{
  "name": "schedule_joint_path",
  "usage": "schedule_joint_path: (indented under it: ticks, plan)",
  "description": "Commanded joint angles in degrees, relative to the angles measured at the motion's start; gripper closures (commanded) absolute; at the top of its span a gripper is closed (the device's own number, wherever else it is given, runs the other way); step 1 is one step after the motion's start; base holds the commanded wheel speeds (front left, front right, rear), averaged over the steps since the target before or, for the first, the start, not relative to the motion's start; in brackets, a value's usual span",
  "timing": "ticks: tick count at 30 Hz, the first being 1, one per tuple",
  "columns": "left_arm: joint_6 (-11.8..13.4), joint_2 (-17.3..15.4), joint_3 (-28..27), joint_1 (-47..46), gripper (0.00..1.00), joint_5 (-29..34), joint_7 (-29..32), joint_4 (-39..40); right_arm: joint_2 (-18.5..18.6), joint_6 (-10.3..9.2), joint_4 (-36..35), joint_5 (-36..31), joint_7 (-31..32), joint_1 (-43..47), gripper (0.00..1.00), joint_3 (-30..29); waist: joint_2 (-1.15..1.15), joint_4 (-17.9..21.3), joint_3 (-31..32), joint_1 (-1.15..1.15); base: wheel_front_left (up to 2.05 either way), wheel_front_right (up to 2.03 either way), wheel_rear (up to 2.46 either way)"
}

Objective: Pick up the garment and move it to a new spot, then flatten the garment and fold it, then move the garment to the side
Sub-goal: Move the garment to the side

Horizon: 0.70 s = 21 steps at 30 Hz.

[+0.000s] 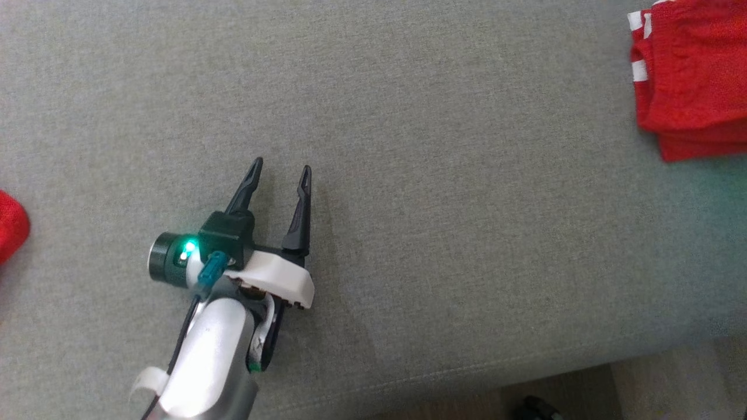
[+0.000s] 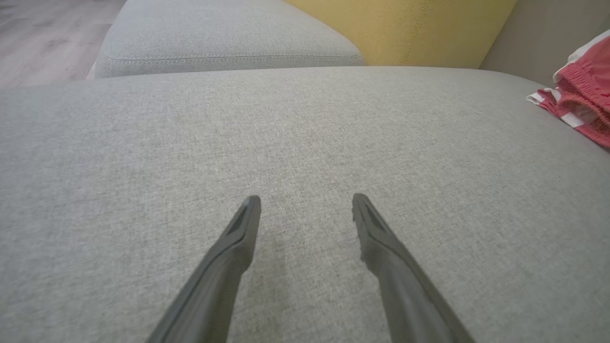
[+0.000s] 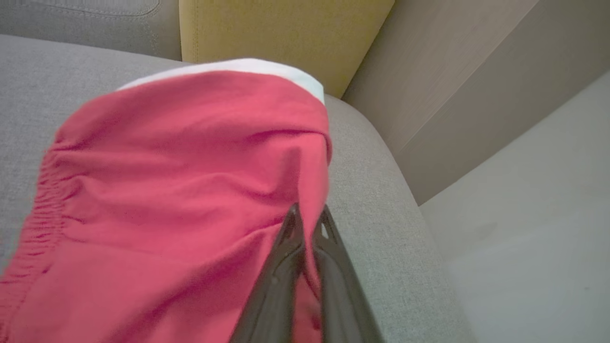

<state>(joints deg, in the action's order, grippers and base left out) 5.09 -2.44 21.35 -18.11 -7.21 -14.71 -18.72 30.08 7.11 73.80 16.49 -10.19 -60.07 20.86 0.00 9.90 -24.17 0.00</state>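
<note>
Grey woven sofa cushion (image 1: 467, 233) is the work surface. On it, the garment (image 1: 688, 76) lies bunched and folded over itself at the far right of my head view, near the cushion's edge.

Right gripper (image 3: 309, 209): fingers pressed almost together, pinching a fold of the garment (image 3: 190, 190) at the tips. Red cloth gathers into creases toward the pinch.

Garment appearance: red mesh, elastic-looking ruffled hem on one side, white band along the far edge in the right wrist view. White stripes show on the side facing the left gripper (image 2: 306, 199), where the garment (image 2: 584, 102) sits at the right edge of the left wrist view. I cannot see any lettering.

Left gripper (image 1: 281, 165): fingers spread wide, holding nothing, over bare cushion, well apart from the garment.

Surroundings: yellow back cushion (image 3: 276, 33) behind the garment. Small red patch (image 1: 9, 224) at the left edge of the head view; I cannot tell what it is.
</note>
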Motion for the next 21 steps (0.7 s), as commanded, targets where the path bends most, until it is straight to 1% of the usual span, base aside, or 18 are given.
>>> schedule_joint_path:
  ticks: [1,7,8,14,16,17,19,21]
  plan:
    - [0.3,-0.4,-1.8,-1.3,0.00,0.3,-0.3,1.4,2.6,0.37,-0.7,-0.8,-1.0,-1.4,1.00,-0.3,0.00,0.0,-0.1,0.00,0.00,0.00,0.00]
    - [0.4,-0.4,-1.9,-1.3,0.00,0.2,-0.3,1.0,3.6,0.37,-0.2,-2.8,-1.9,-2.0,1.00,-3.2,0.00,-0.3,-0.2,0.00,0.00,0.00,0.00]
    - [0.4,-0.4,-1.9,-1.3,0.00,0.2,-0.3,0.9,3.7,0.37,-0.1,-3.3,-2.4,-2.1,0.00,-3.6,0.00,-0.3,-0.3,0.00,0.00,0.00,0.00]
    - [0.6,-0.4,-2.3,-1.3,0.00,0.1,-0.3,0.4,3.1,0.37,-0.1,-5.7,-4.1,-2.9,0.00,-6.5,0.00,-0.6,-0.1,0.00,0.00,0.00,0.00]
    - [0.7,-0.4,-2.5,-1.2,0.00,0.0,-0.3,0.4,3.2,0.37,-0.8,-7.3,-4.5,-3.5,0.00,-7.6,0.00,-0.7,0.1,0.00,0.00,0.00,0.00]
    - [0.7,-0.4,-2.7,-1.2,0.00,0.0,-0.3,0.4,3.0,0.37,-1.8,-7.9,-4.7,-3.8,0.00,-8.7,0.00,-0.7,0.2,0.00,0.00,0.00,0.00]
    - [1.0,-0.4,-3.2,-1.0,0.00,-0.1,-0.3,0.7,1.9,0.37,-6.2,-9.6,-4.8,-3.6,0.00,-10.4,0.00,-0.8,0.6,0.00,0.00,0.00,0.00]
    - [1.4,-0.4,-3.9,-0.8,0.00,-0.1,-0.3,1.0,-0.8,0.37,-11.8,-10.6,-4.8,-2.6,0.00,-12.9,0.00,-1.0,1.2,0.00,0.00,0.00,0.00]
